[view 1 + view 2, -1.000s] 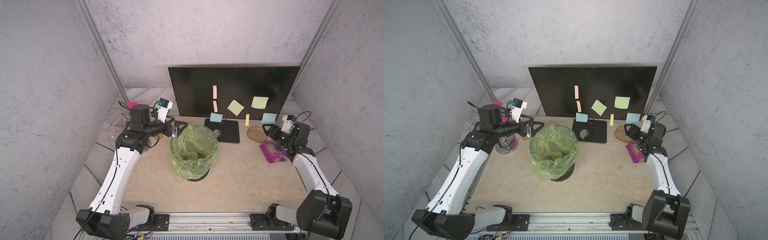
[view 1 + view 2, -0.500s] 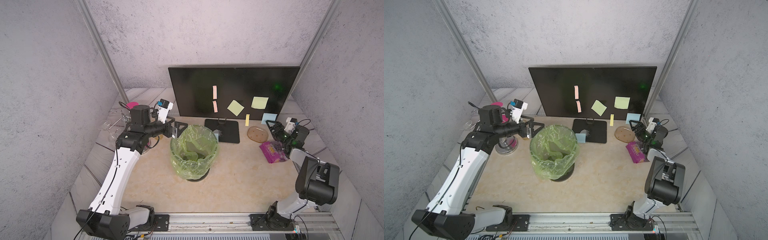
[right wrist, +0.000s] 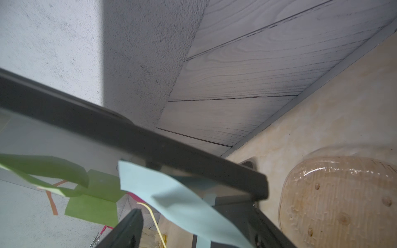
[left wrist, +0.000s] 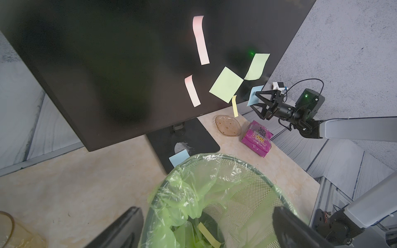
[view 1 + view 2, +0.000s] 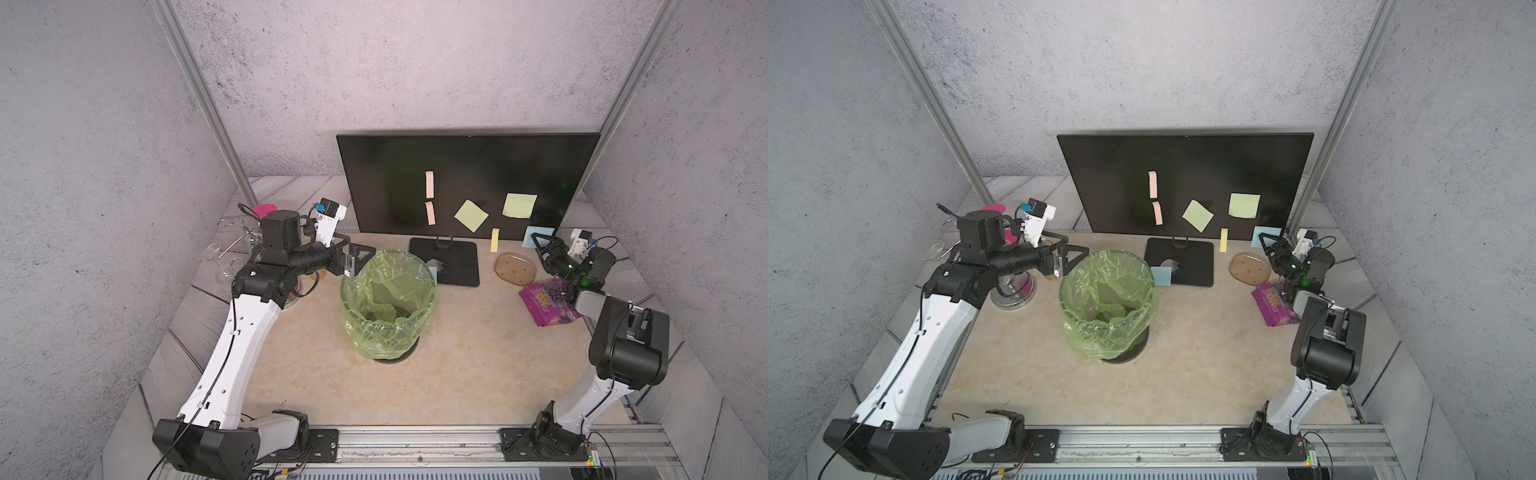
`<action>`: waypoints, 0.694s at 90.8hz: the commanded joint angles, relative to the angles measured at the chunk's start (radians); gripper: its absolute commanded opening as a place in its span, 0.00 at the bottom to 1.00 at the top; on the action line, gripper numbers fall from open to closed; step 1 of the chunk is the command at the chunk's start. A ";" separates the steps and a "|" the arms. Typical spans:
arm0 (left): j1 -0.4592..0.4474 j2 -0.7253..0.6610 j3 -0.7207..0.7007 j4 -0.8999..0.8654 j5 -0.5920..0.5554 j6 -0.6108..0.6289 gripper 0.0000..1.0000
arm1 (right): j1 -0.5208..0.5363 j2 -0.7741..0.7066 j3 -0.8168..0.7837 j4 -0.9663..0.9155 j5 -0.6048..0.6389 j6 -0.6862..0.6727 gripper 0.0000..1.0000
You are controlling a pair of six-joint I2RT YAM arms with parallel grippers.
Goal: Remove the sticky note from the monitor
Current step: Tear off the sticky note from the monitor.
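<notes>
**Target.** The blue sticky note (image 5: pixel 540 231) is stuck at the lower right corner of the monitor (image 5: pixel 457 174), at the far right of the table. Its upper edge adheres to the screen. Its free lower part hangs past the bottom bezel and curls away from the screen toward the near side.

**Right gripper** (image 5: pixel 537 245). It sits directly in front of that corner and points left and far, toward the screen. The jaws stand wide apart and clamp nothing. In the right wrist view the free flap runs from the bezel back between the two fingers (image 3: pixel 129 227) — the note lies inside the jaw gap, not beside it. Whether a pad already touches the paper cannot be told.

**Left gripper** (image 5: pixel 360 261). It is at the far left rim of the lined bin (image 5: pixel 430 291), well apart from the note, with jaws spread and empty. The right arm is plainly the nearer one.

**Governing relation.** The flap looks twisted, so how its faces stand to the pads is uncertain.

**Judgement.**
1. Close on the flap.
2. Draw it toward the near side, peeling from the free edge up to the adhesive edge.

**Risk.** If the pads meet the sheet edge-on, it may buckle or slip out rather than be pinched.

**Other notes.** The pink strips (image 5: pixel 429 184), green squares (image 5: pixel 518 205) and yellow strip (image 5: pixel 494 240) lie further left, out of the jaws' line.
</notes>
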 commanded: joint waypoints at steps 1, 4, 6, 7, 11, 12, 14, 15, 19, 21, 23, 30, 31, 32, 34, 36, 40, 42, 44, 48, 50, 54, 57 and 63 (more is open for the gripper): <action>0.005 -0.012 -0.007 -0.006 0.016 0.006 1.00 | -0.002 0.008 0.024 0.031 -0.020 -0.003 0.80; 0.005 -0.011 -0.008 -0.007 0.018 0.006 1.00 | -0.003 0.013 0.027 0.038 -0.021 -0.002 0.80; 0.005 -0.011 -0.007 -0.007 0.018 0.006 1.00 | -0.002 0.016 0.029 0.047 -0.022 0.004 0.80; 0.005 -0.011 -0.007 -0.008 0.018 0.006 1.00 | -0.002 0.018 0.029 0.053 -0.024 0.008 0.80; 0.005 -0.011 -0.008 -0.010 0.017 0.006 1.00 | -0.002 0.021 0.029 0.080 -0.029 0.025 0.79; 0.004 -0.011 -0.008 -0.010 0.016 0.006 1.00 | -0.002 0.021 0.028 0.088 -0.030 0.029 0.79; 0.005 -0.011 -0.007 -0.010 0.016 0.006 1.00 | -0.001 0.020 0.024 0.107 -0.030 0.038 0.78; 0.005 -0.011 -0.007 -0.011 0.016 0.006 1.00 | -0.002 0.019 0.022 0.115 -0.030 0.042 0.77; 0.005 -0.012 -0.006 -0.011 0.015 0.006 1.00 | -0.002 0.015 0.014 0.145 -0.034 0.057 0.73; 0.005 -0.013 -0.005 -0.013 0.016 0.006 1.00 | -0.002 0.012 0.009 0.154 -0.035 0.061 0.71; 0.005 -0.013 -0.006 -0.012 0.016 0.006 1.00 | -0.002 0.008 0.005 0.161 -0.036 0.064 0.69; 0.005 -0.011 -0.004 -0.012 0.015 0.006 1.00 | -0.002 -0.016 -0.023 0.175 -0.029 0.065 0.63; 0.004 -0.011 -0.004 -0.013 0.015 0.006 1.00 | -0.002 -0.020 -0.026 0.176 -0.029 0.064 0.63; 0.005 -0.011 -0.004 -0.013 0.015 0.006 1.00 | -0.002 -0.023 -0.030 0.178 -0.029 0.064 0.62; 0.005 -0.011 -0.005 -0.013 0.016 0.006 1.00 | -0.002 -0.029 -0.036 0.180 -0.028 0.065 0.61; 0.005 -0.010 -0.004 -0.012 0.017 0.005 1.00 | -0.001 -0.035 -0.042 0.182 -0.027 0.065 0.59; 0.004 -0.010 -0.005 -0.014 0.018 0.005 1.00 | -0.003 -0.048 -0.054 0.186 -0.025 0.063 0.57; 0.005 -0.010 -0.004 -0.014 0.018 0.004 1.00 | -0.003 -0.053 -0.059 0.187 -0.024 0.061 0.55; 0.005 -0.010 -0.005 -0.014 0.018 0.003 1.00 | -0.003 -0.059 -0.063 0.187 -0.023 0.062 0.53; 0.005 -0.010 -0.003 -0.015 0.018 0.004 1.00 | -0.003 -0.068 -0.073 0.189 -0.023 0.062 0.49; 0.005 -0.010 -0.003 -0.016 0.018 0.004 1.00 | -0.003 -0.072 -0.077 0.190 -0.020 0.060 0.47; 0.005 -0.010 -0.003 -0.017 0.018 0.006 1.00 | -0.003 -0.082 -0.087 0.190 -0.020 0.058 0.42; 0.005 -0.011 -0.002 -0.017 0.018 0.006 1.00 | -0.003 -0.088 -0.094 0.193 -0.019 0.061 0.39; 0.005 -0.011 -0.004 -0.018 0.018 0.006 1.00 | -0.003 -0.104 -0.113 0.207 -0.018 0.067 0.32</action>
